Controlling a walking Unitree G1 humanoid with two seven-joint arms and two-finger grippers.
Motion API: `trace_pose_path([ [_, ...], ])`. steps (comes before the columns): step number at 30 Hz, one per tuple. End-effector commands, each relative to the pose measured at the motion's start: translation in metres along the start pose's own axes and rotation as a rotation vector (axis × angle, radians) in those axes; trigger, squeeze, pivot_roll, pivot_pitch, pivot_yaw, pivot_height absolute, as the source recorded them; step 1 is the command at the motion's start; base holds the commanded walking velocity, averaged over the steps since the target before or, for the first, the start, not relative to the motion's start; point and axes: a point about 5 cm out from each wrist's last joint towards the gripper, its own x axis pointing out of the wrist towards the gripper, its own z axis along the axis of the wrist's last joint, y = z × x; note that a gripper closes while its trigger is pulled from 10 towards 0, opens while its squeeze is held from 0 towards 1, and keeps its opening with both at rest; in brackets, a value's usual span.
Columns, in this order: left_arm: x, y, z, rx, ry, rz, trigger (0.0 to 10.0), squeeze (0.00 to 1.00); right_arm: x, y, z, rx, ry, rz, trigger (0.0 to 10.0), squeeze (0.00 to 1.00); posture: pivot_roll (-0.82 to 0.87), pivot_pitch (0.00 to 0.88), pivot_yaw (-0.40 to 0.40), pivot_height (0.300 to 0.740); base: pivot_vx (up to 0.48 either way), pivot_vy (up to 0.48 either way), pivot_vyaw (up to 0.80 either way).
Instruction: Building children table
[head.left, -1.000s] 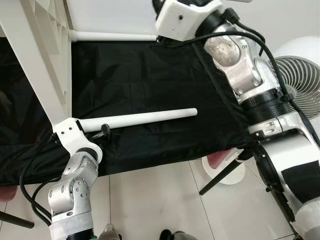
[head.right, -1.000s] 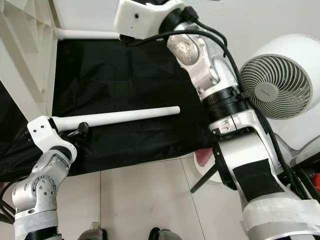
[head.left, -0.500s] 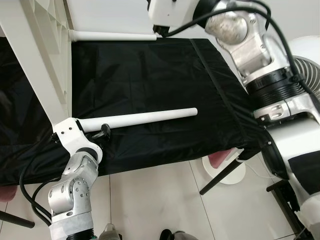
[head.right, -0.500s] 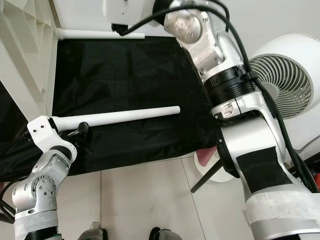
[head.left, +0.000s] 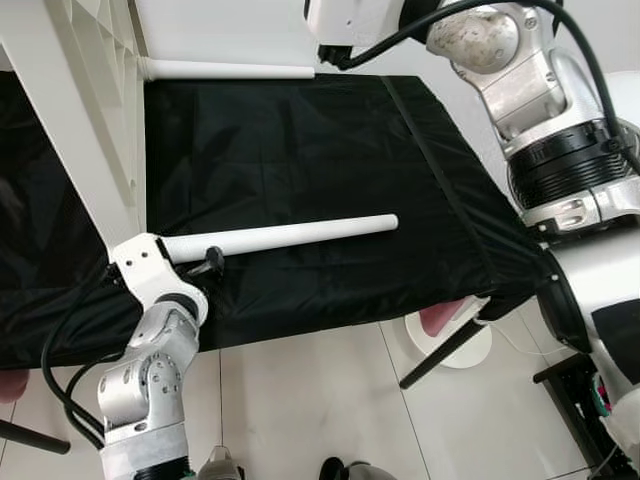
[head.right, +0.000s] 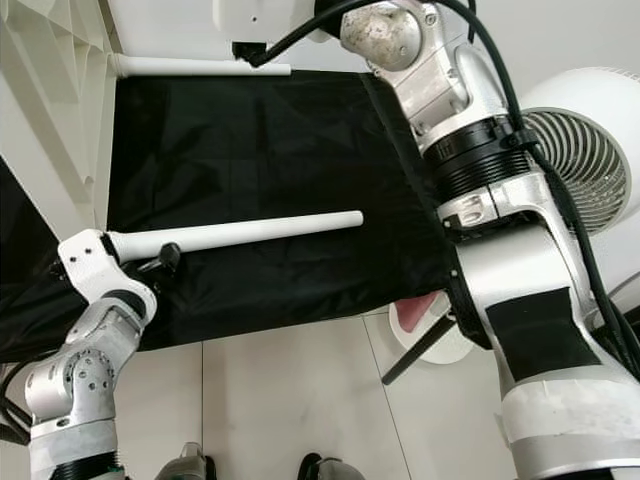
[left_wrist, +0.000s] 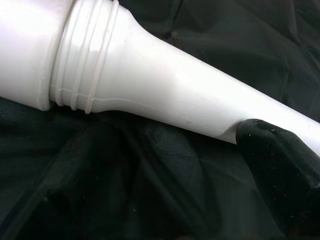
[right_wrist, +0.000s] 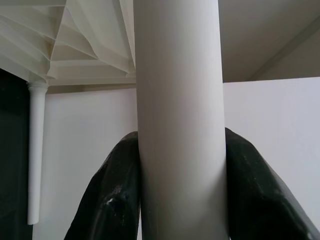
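The right gripper (right_wrist: 180, 200) clamps its fingers (right_wrist: 107, 195) on a white table leg (right_wrist: 177, 100) near the upturned tabletop (head.left: 85, 130). The left gripper (head.left: 205, 262) holds another leg (head.left: 290, 234) on black cloth (head.left: 300, 140). A slanted leg may cross-thread.

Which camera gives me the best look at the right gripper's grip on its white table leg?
The right wrist view: both black fingers press the white plastic table leg from opposite sides. The eye views show another leg lying along the far edge of the black cloth, with the held leg and the right gripper's fingers out of sight.
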Motion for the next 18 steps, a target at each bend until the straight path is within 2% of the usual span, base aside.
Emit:
trace_pose_path([
  [1, -0.001, 0.004, -0.022, -0.036, 0.109, 0.036, 10.0, 0.00, -0.008, -0.035, 0.000, 0.018, -0.006, -0.141, 0.0, 0.00, 0.12, 0.121, -0.035, 0.740, 0.000, 0.000, 0.00],
  [5, 0.001, 0.005, -0.018, -0.073, 0.096, 0.054, 10.0, 0.00, -0.010, -0.039, -0.001, 0.015, 0.000, -0.154, 0.0, 0.00, 0.12, 0.121, -0.035, 0.740, 0.000, 0.000, 0.00],
  [8, 0.002, -0.002, -0.007, -0.177, 0.058, 0.023, 10.0, 0.00, -0.013, -0.042, -0.002, 0.023, -0.003, -0.175, 0.0, 0.00, 0.12, 0.119, -0.033, 0.740, 0.000, 0.000, 0.00],
  [9, 0.002, -0.002, -0.007, -0.177, 0.058, 0.023, 10.0, 0.00, -0.013, -0.042, -0.002, 0.023, -0.003, -0.175, 0.0, 0.00, 0.12, 0.119, -0.033, 0.740, 0.000, 0.000, 0.00],
  [11, 0.003, -0.004, -0.007, -0.230, 0.062, 0.013, 10.0, 0.00, -0.014, -0.046, -0.002, 0.027, -0.005, -0.201, 0.0, 0.00, 0.12, 0.115, -0.034, 0.740, 0.000, 0.000, 0.00],
  [12, 0.003, -0.006, -0.007, -0.250, 0.066, 0.009, 10.0, 0.00, -0.016, -0.052, -0.002, 0.033, -0.004, -0.241, 0.0, 0.00, 0.12, 0.114, -0.035, 0.740, 0.000, 0.000, 0.00],
  [18, 0.006, -0.009, -0.003, -0.295, 0.051, -0.002, 10.0, 0.00, -0.022, -0.063, -0.005, 0.028, 0.016, -0.305, 0.0, 0.00, 0.12, 0.115, -0.040, 0.740, 0.000, 0.000, 0.00],
])
